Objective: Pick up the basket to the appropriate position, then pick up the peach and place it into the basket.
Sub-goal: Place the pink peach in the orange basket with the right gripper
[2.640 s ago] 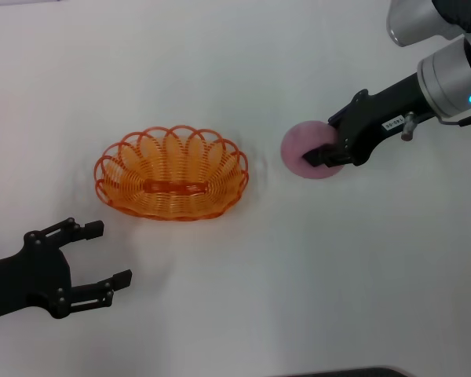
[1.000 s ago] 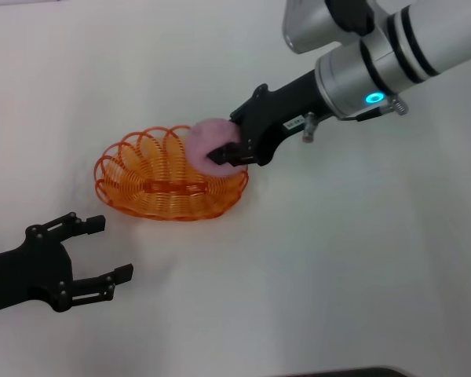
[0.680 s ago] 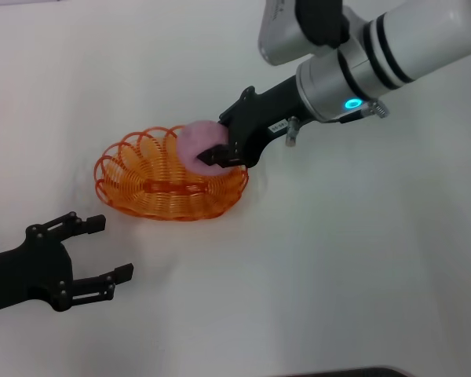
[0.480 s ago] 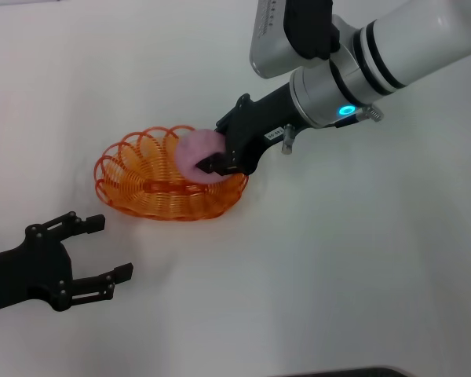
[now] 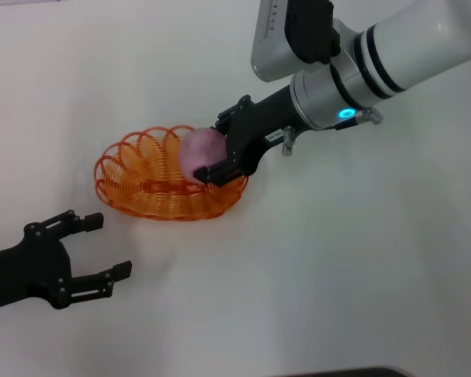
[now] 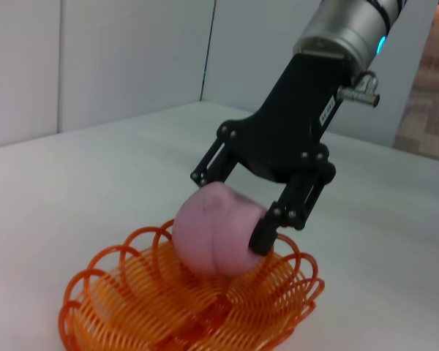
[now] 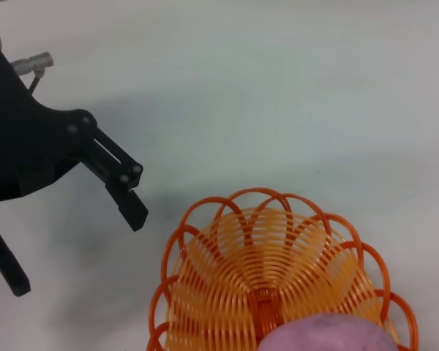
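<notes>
My right tool (image 5: 209,163) is releasing the peach (image 5: 199,149) just over the basket (image 5: 141,184)'s near end, left tool (image 5: 102,250) open nearby.

Right gripper (image 5: 210,159) releasing peach (image 5: 200,151) over basket (image 5: 153,184), left gripper (image 5: 102,247) apart

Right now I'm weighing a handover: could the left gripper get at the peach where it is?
Probably not cleanly. The peach is being let go by the right gripper over the basket, whose fingers cover its sides. The left gripper waits open, apart from the basket.
</notes>
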Tool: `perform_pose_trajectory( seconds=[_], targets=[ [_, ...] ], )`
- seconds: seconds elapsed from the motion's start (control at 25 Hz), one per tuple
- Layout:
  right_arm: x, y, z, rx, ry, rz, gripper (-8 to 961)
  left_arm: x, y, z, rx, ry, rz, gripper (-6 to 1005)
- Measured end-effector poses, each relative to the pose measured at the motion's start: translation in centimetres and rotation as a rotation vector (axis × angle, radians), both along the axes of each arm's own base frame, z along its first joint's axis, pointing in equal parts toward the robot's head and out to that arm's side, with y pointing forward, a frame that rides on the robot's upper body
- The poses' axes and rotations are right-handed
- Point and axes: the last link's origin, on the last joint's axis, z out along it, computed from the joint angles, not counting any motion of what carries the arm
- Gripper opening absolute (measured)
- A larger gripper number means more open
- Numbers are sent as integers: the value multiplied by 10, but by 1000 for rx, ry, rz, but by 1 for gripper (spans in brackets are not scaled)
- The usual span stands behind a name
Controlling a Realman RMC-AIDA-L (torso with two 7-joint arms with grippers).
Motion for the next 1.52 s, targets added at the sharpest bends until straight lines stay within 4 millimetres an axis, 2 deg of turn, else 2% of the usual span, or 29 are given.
perform_pose_trajectory(
  seconds=[0.12,0.56,1.08,1.2,1.52],
  targets=[
    [1,0,0,-1,3,-2,674,1,0,1,2,-8,-2,885],
    [1,-3,-3,-16,40,2,699,1,0,1,0,-8,-3,884],
    [11,-7,-2,-8,69,-29,901,1,-1,0,-7,-9,5,884],
    [15,-11,1,-6,114,-29,951,1,-1,1,-7,-9,5,884],
    [37,-24,21,23,233,-28,950,1,-1,1,-5,-10,6,885]
  ],
)
